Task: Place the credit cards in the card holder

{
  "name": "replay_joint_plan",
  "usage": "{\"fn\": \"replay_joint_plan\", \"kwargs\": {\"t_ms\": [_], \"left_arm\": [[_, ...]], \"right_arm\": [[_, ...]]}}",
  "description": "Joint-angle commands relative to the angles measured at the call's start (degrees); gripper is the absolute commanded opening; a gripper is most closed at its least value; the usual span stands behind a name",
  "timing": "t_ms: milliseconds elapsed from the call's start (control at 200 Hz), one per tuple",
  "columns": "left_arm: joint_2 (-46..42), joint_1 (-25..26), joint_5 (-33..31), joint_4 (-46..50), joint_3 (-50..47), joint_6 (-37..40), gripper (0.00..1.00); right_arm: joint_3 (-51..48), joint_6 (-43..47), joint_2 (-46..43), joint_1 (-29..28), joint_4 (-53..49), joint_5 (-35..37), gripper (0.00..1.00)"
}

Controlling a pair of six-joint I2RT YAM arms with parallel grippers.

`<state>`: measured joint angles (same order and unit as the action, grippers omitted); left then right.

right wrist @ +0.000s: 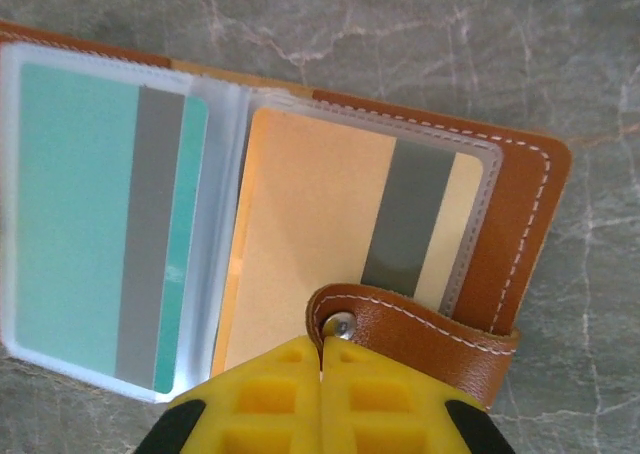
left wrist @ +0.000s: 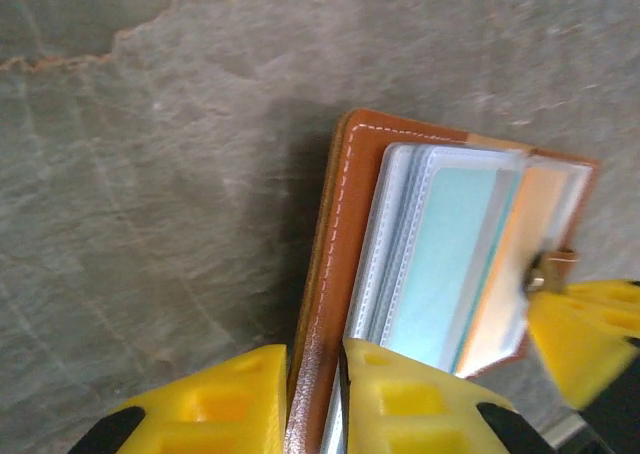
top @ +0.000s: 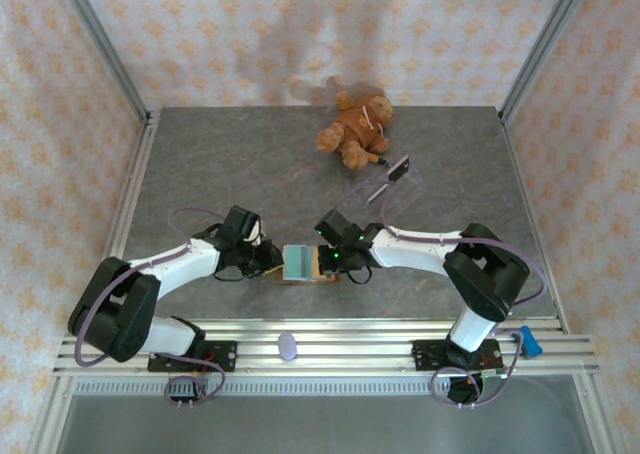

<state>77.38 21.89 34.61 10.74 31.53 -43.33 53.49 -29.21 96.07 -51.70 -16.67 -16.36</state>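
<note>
While the card holder [top: 303, 264] lies open on the table [top: 200, 174], with a green card [right wrist: 100, 214] and an orange card [right wrist: 310, 244] seated in its sleeves, it is best held flat. The left gripper [left wrist: 315, 394] is clamped on the cover [left wrist: 335, 274] and the right gripper [right wrist: 320, 374] is pinched shut on the snap strap [right wrist: 420, 324] — both arms are bent low, inward.

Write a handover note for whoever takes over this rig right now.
Left gripper: shut on the card holder at its cover edge.
Right gripper: shut, seemingly pinching the snap strap.
The holder lies open on the table between the two arms.
Done: green card and orange card sit in sleeves.
Left: a small dark flat item near the teddy bear may be another card; cannot tell.
</note>
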Motion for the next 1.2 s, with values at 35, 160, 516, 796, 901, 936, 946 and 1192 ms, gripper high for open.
{"fn": "replay_joint_plan", "kwargs": {"t_ms": [35,160,516,796,901,936,946,1192], "left_arm": [[-2.63,-0.03,5.57,-10.86,-2.07,-6.37,0.17],[-2.16,1.47,6.30,-14.87,-2.60,-9.00,0.17],[-0.13,8.10,2.90,-20.33,-1.66,-13.75,0.18],[2.26,13.16,-1.69,-20.57,-1.04,-14.00,0.21],[3.29,14.70,-2.70,-18.49,0.69,-12.34,0.21],[3.24,15.20,-3.37,-18.27,0.96,-12.04,0.21],[3.22,15.31,-3.57,-18.12,1.05,-11.91,0.21],[5.31,18.87,-3.83,-16.24,4.58,-11.29,0.24]], "right_arm": [[-1.06,-1.72,0.06,-0.13,4.62,-2.74,0.00],[-1.10,-2.38,0.51,-0.14,5.94,-3.89,0.00],[-2.51,-2.70,-3.73,0.07,3.68,-0.86,0.00],[-7.00,-3.48,-9.55,1.08,0.34,1.51,0.01],[-8.49,-3.92,-11.86,1.47,0.07,2.65,0.01],[-8.88,-4.01,-12.49,1.68,0.23,2.80,0.01],[-8.99,-4.08,-12.66,1.76,0.19,2.88,0.01],[-9.49,-4.26,-16.13,3.75,-6.32,4.38,0.01]]}}
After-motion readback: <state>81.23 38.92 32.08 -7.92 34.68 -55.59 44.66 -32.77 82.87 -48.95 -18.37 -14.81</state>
